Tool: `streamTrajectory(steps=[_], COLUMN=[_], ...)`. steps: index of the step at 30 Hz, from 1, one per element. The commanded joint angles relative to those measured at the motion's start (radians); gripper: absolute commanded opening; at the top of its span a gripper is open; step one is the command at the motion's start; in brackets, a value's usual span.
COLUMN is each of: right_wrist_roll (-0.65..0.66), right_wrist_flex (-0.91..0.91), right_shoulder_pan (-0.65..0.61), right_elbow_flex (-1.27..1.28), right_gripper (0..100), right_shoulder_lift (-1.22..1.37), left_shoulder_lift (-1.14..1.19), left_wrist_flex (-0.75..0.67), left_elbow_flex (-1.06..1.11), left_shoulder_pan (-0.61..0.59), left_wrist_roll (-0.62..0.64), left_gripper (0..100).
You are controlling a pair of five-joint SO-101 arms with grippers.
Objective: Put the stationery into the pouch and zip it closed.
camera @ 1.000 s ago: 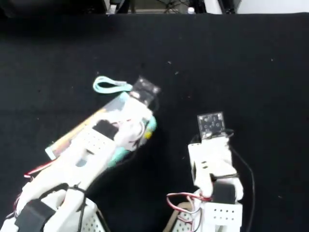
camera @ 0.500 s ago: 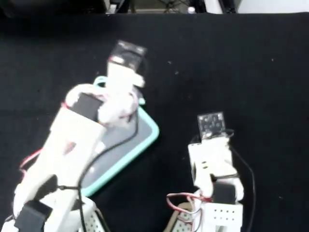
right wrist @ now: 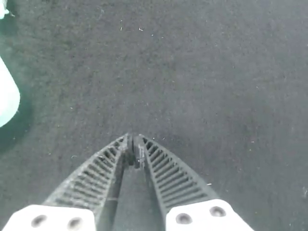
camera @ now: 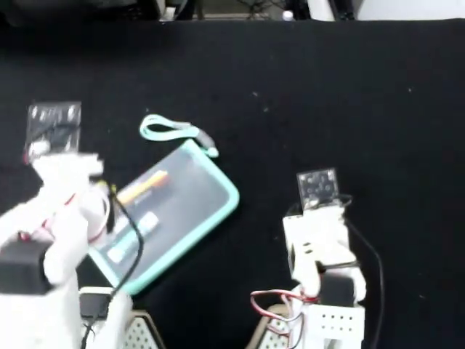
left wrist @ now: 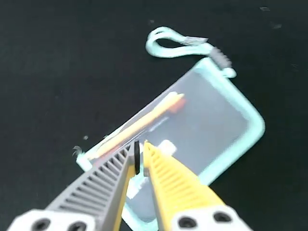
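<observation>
Seemingly zip step | stationery (camera: 143, 187) inside pouch (camera: 190, 211) | left gripper (left wrist: 138, 156) pressed together above pouch end opposite zip pull (left wrist: 221, 57) | right gripper (right wrist: 133, 147) pressed together, well apart from pouch | next: confirm zip closed

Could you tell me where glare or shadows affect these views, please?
High view: a pale sheen lies across the pouch, though the stationery shows through; the black table takes hardly any shadows. Left wrist view: the same sheen beyond the left gripper. Right wrist view: even light, with a dark shadow beside the pouch corner.
</observation>
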Motion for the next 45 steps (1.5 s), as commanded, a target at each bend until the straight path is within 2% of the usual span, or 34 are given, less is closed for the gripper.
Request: streamTrajectory(steps=[1,4,10,14,27,33,39,45], right_wrist_roll=[-0.006,-0.006,-0.006,-0.006,-0.006,-0.009,-0.011,-0.014], right_wrist_flex=[-0.014,-0.014,-0.014,-0.014,-0.014,0.009,0.252,0.249], right_shoulder_pan=[0.012,0.012,0.012,0.012,0.009,-0.006,-0.005,0.000], right_elbow_flex=[0.001,0.001,0.001,0.001,0.001,0.001,0.001,0.001], right_gripper=[1.5,1.5,1.5,1.5,1.5,1.4,1.4,1.4], right_shoulder_lift=[-0.025,-0.025,-0.025,-0.025,-0.025,-0.027,-0.036,-0.035], left_shoulder_lift=[-0.192,-0.370,-0.724,-0.671,-0.669,-0.667,-0.667,-0.667], left_wrist_flex=[-0.086,-0.181,-0.338,-0.382,-0.379,-0.379,-0.379,-0.379], left_elbow_flex=[0.266,0.456,0.789,0.923,1.205,1.207,1.205,1.205], left_shoulder_pan=[-0.082,-0.137,-0.209,-0.214,-0.214,-0.214,-0.213,-0.206], left_wrist_roll=[-0.060,-0.112,-0.118,-0.118,-0.114,-0.117,-0.114,-0.112], left_gripper=[5,5,5,5,5,5,5,5])
